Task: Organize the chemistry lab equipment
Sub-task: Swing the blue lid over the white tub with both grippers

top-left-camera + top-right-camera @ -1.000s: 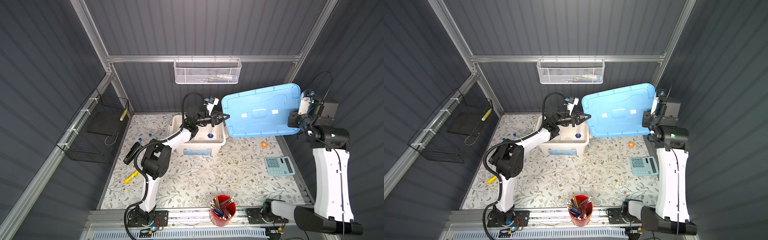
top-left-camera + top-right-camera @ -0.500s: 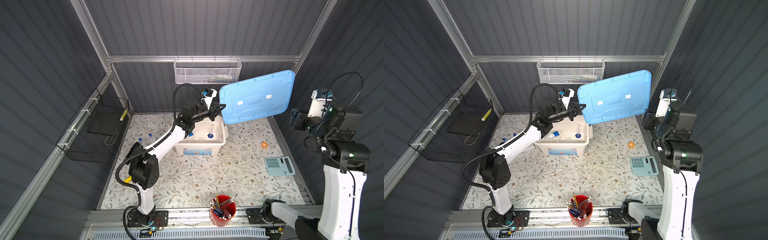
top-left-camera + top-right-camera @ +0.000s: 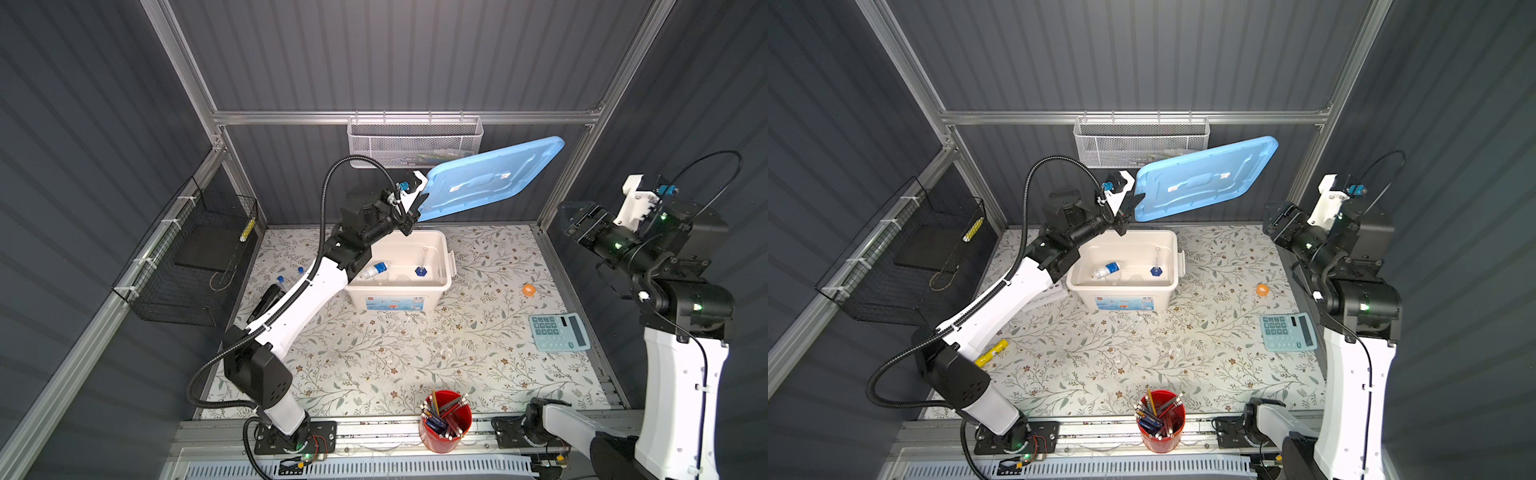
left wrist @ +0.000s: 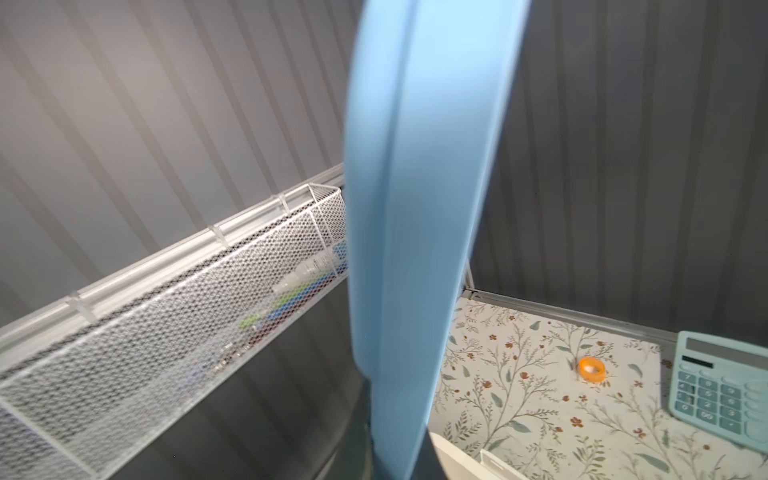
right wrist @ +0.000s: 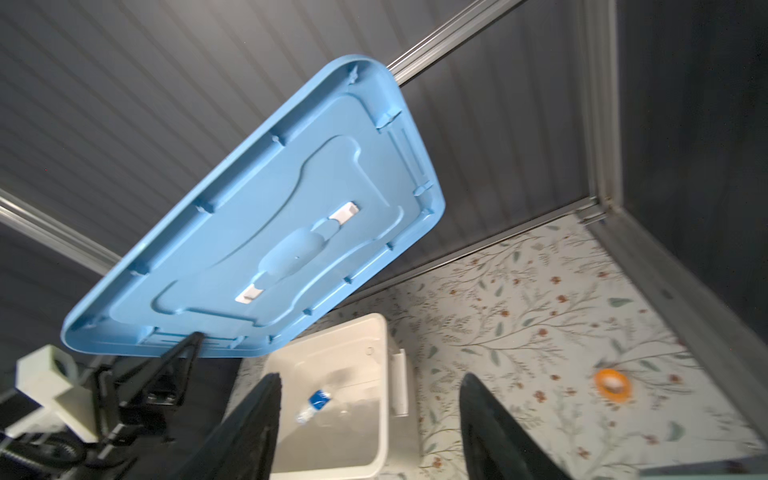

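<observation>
The left tool clenches the edge of the tilted blue lid above the white bin. The right tool gapes, empty. Inside the bin a blue-footed cylinder stands, seemingly upright.

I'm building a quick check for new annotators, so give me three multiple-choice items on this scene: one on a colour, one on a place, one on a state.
1. The cup of pencils is:
A. red
B. green
C. yellow

2. The calculator lies:
A. in the cup
B. on the mat, right of the bin
C. in the bin

3. The lid is:
A. shut on the bin
B. flat on the mat
C. in the air, gripped by the left claw

Answers:
1. A: the cup's wall is plainly red in both top views.
2. B: it lies flat on the floral mat near the right edge, apart from the bin.
3. C: the left claw pinches the lid's edge, tilted above the open bin.
</observation>
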Controlling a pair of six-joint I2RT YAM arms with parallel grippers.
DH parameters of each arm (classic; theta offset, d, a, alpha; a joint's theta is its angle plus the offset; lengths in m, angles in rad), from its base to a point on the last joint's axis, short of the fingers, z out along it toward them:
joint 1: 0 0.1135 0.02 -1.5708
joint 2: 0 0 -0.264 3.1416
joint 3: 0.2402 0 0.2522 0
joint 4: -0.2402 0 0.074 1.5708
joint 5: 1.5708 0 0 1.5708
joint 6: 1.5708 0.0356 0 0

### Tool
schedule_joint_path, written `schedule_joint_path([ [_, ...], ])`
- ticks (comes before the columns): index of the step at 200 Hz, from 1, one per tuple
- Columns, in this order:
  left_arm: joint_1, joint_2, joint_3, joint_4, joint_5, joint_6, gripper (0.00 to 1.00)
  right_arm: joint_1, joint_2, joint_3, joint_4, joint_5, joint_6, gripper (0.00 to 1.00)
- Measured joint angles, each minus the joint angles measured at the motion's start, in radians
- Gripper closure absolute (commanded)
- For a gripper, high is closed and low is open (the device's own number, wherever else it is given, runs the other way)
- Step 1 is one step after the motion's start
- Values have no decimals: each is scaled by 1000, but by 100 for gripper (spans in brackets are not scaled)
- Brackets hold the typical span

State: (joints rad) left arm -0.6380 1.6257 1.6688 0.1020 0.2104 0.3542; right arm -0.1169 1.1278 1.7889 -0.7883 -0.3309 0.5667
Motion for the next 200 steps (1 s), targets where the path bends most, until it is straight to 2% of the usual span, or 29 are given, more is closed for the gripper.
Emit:
schedule_joint_path([
  [39,-69,-83,-85,-28,-79,192,100,1,71,-35,142,-199,256,24],
  [82,-107,-100,-151,-65,-148,326,100,2,58,-160,296,-299,447,24],
  [118,-114,-109,-179,-74,-178,380,100,3,48,-262,372,-328,519,25],
  [159,-116,-128,-179,-71,-197,417,100,3,3,-357,377,-328,540,24],
  [200,-135,-145,-183,-56,-196,439,100,3,-27,-369,401,-328,560,24],
])
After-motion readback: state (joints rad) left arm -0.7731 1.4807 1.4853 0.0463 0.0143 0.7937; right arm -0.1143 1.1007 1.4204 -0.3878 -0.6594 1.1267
